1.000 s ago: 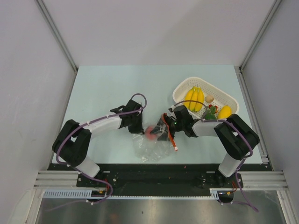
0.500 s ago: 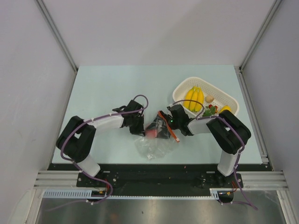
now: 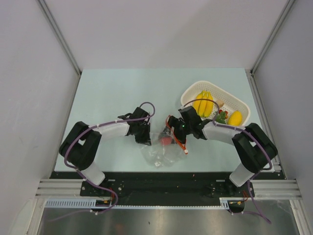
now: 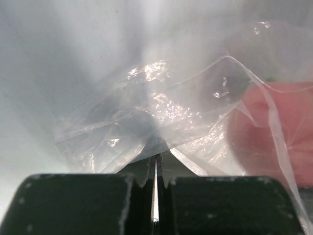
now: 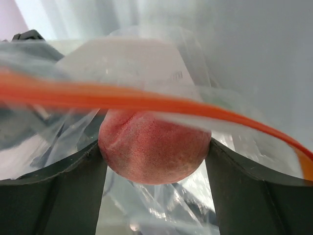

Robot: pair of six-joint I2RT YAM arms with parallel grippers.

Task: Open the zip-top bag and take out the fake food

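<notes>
Grey walls, pale blue-green bench (image 3: 107, 93), flat and matte. Zip-top bag (image 3: 159, 152) lies crumpled at the bench's 6 o'clock edge, between the two arms. It is thin clear film, crinkly, with glare spots. Left end effector (image 4: 156, 164) sits at the bag's 10 o'clock side, jaws pinched tight together on a fold of film. Right end effector (image 3: 172, 134) is at the bag's 1 o'clock side, fingers wide, holding the red piece (image 5: 152, 152) inside the film. The piece is rounded and peach-like with a fine matte grain, and it touches both finger faces. Red zip strip (image 5: 146, 100) crosses the top of it in the wrist view; it is thin, bowed and looks stiffer than the film.

Step, as judged: drawing the red piece out; no other food shows in the bag. To do it well:
- Left should pin the film low so the bag doesn't ride along.
- Right should pull slowly toward 3 o'clock and clear the strip, a likely snag.
- A round hard toy may squirt from flat fingers, so keep the grip centred.

White perforated basket (image 3: 242, 105) at 1 o'clock holds the rest:
- a banana bunch (image 3: 203, 103), glossy yellow
- a lemon-like fruit (image 3: 235, 117)
- a dark green vegetable (image 3: 221, 117)
- a tan egg piece (image 3: 220, 103)
</notes>
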